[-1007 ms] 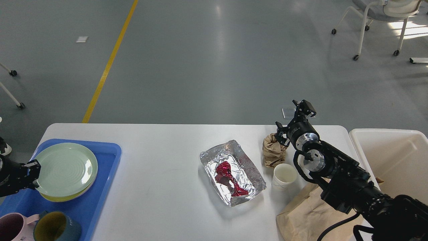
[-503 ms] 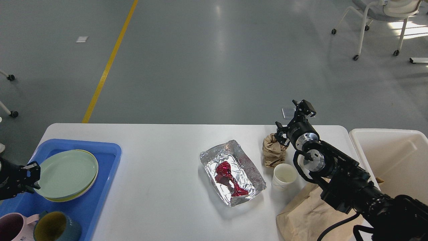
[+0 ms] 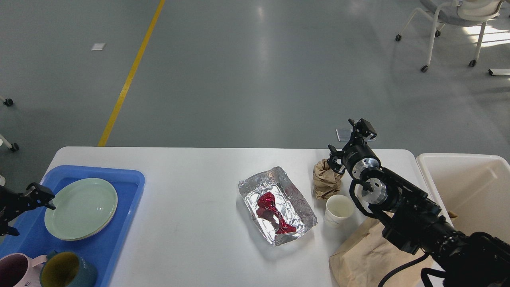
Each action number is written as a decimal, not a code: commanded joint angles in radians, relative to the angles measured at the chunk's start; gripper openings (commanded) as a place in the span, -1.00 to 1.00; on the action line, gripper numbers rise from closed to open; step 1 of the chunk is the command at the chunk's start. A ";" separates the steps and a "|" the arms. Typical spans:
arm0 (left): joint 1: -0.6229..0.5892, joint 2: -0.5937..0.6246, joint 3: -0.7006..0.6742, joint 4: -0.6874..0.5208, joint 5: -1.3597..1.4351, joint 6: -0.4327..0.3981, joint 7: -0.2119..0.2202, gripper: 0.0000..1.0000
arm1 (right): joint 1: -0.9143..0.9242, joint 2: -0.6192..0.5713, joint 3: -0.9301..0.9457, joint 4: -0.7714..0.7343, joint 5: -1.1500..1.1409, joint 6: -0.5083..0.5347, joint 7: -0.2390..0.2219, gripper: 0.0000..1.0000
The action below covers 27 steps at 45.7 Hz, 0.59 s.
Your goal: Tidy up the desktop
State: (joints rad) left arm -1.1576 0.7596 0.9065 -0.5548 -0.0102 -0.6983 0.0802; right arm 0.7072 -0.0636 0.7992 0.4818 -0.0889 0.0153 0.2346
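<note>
The surface [image 3: 191, 183], a white tabletop with rounded corners, fills the lower half of the head view and is only partly cleared. On its left end a blue tray [image 3: 131, 181] carries a stack of pale green plates [image 3: 81, 207] and, at the near corner, two mugs [image 3: 51, 271]. Near the middle a foil tray [image 3: 295, 199] lies with a crumpled red wrapper [image 3: 273, 211] inside it. Just to its right a crumpled paper bag [image 3: 324, 181] stands, with a paper cup [image 3: 338, 209] in front of it and a flat paper bag [image 3: 366, 255] nearer the edge. A cream bin [image 3: 474, 187] is set off the right end.

The left claw [image 3: 26, 201] is seen open and empty, just beside the plates' left rim and apart from it. The right claw [image 3: 344, 141] is held open above the crumpled paper bag, gripping nothing; whether a finger touches the bag cannot be told.

The dishes appear to be sorted, so the rubbish step is judged to be in hand. A descent onto the crumpled paper bag, a firm closure on its top, and a carry to the bin would be called for next, with the cup kept from being knocked.
</note>
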 commanded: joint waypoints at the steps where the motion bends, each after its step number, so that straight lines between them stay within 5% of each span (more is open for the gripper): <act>1: -0.051 0.079 0.002 0.024 -0.008 0.025 0.001 0.93 | 0.000 0.001 0.000 0.000 0.000 0.000 0.000 1.00; 18: -0.102 0.101 -0.015 0.059 -0.007 0.143 -0.010 0.93 | 0.000 0.001 0.000 0.000 0.000 0.000 0.000 1.00; 27: -0.094 0.113 -0.231 0.061 -0.010 0.149 -0.017 0.93 | 0.000 0.001 0.000 -0.002 0.000 0.000 0.000 1.00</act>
State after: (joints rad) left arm -1.2672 0.8632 0.8126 -0.4950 -0.0169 -0.5531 0.0645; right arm 0.7072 -0.0641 0.7992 0.4814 -0.0890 0.0153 0.2345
